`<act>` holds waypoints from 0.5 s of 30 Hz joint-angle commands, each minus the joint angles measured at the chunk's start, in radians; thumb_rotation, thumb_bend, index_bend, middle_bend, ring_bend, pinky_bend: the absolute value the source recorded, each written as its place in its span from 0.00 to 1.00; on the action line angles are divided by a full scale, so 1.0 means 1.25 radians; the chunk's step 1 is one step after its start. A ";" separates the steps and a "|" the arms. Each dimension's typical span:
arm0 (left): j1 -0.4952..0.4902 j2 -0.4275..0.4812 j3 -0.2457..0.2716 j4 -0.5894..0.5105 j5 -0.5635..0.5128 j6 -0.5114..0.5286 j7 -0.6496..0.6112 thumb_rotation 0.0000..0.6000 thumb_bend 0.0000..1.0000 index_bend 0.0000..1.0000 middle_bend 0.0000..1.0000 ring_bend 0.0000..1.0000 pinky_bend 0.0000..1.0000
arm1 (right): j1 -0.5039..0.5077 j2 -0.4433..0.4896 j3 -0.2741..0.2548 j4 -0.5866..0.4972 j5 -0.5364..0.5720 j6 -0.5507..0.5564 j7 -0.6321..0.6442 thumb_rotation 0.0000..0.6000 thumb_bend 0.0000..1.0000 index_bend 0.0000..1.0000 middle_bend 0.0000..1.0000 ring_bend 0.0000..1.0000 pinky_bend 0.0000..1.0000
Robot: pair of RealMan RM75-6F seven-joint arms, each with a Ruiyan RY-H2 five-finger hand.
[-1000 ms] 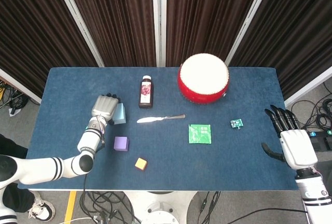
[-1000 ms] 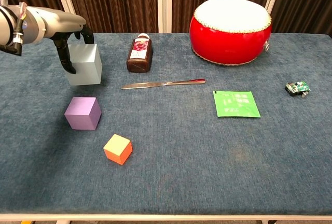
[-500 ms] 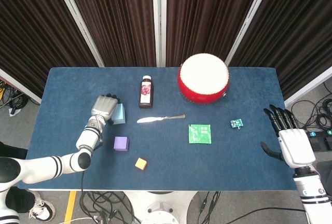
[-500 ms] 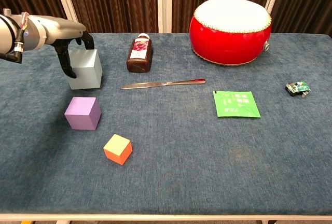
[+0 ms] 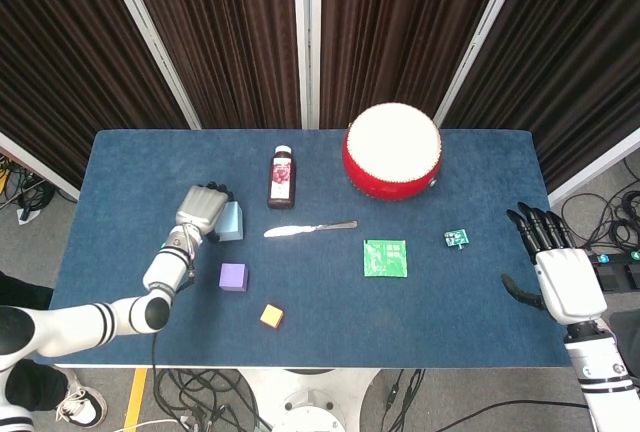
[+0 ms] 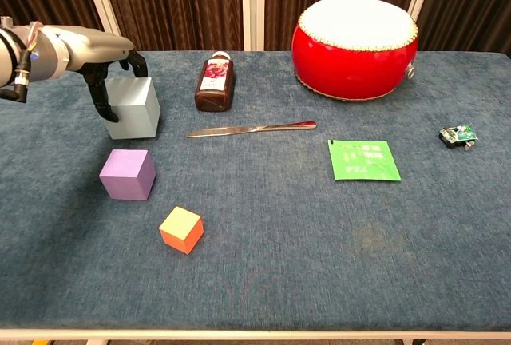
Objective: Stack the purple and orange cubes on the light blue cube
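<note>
Shifted slightly toward the robot's right since a second earlier, the light blue cube point(image 6: 133, 108) stood on the blue bench point(image 6: 319, 233) in the grasp of the left hand point(image 6: 100, 53), whose dark fingers point(image 6: 102, 99) reached down at the cube's back and thumb at its front; from the head view the same hand point(image 5: 200, 209) covered only the left part of the cube point(image 5: 232, 220), and whether the cube rested on the cloth or was lifted just clear of it could not be told. Just in front of it sat the purple cube point(image 6: 128, 174), apart from it and untouched, and nearer the front edge, a little to the right, the orange cube point(image 6: 181, 229) lay turned at an angle. None of the three was stacked. At the far right edge of the bench the right hand point(image 5: 556, 270) hovered with its black fingers point(image 5: 529, 226) spread apart and nothing in them, seen only from the head view. Behind the cubes a small dark bottle with a red label point(image 6: 215, 82) lay on its side, a metal knife point(image 6: 251, 129) stretched beside it, and a red drum with a white skin point(image 6: 355, 37) stood at the back. A green packet point(image 6: 363, 160) lay flat near the middle, and a small green circuit board point(image 6: 458, 134) sat near the right edge.
</note>
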 commanded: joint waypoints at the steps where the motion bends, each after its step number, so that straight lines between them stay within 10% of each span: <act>1: 0.000 0.002 0.000 -0.001 0.003 0.000 0.000 1.00 0.17 0.34 0.30 0.21 0.32 | -0.001 0.000 -0.001 0.000 -0.001 0.001 0.001 1.00 0.20 0.00 0.00 0.00 0.00; 15: 0.019 0.069 -0.002 -0.111 0.026 0.063 -0.002 1.00 0.13 0.24 0.28 0.21 0.31 | 0.001 0.004 0.000 0.001 0.001 -0.002 0.011 1.00 0.20 0.00 0.00 0.00 0.00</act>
